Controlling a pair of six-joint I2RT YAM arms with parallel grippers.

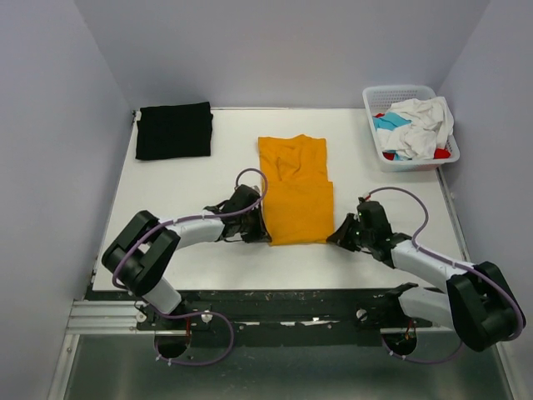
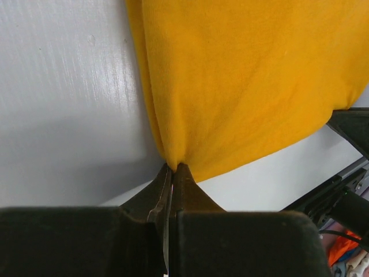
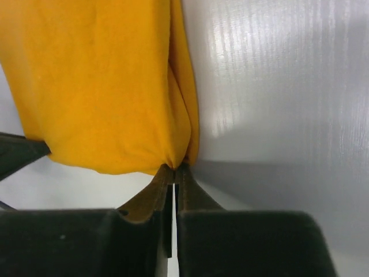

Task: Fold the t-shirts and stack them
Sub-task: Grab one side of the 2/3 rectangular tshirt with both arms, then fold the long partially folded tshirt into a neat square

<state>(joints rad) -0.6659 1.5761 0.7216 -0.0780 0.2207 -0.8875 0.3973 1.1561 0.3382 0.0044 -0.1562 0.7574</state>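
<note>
The mustard-orange t-shirt lies folded lengthwise in the middle of the white table. My left gripper is shut on its near left corner; the pinched cloth fills the left wrist view above my fingertips. My right gripper is shut on its near right corner; the cloth bunches at my fingertips in the right wrist view. A folded black t-shirt lies at the far left.
A white lattice basket stands at the far right corner, holding crumpled white, teal and red shirts. Grey walls enclose the table on three sides. A black rail runs along the near edge.
</note>
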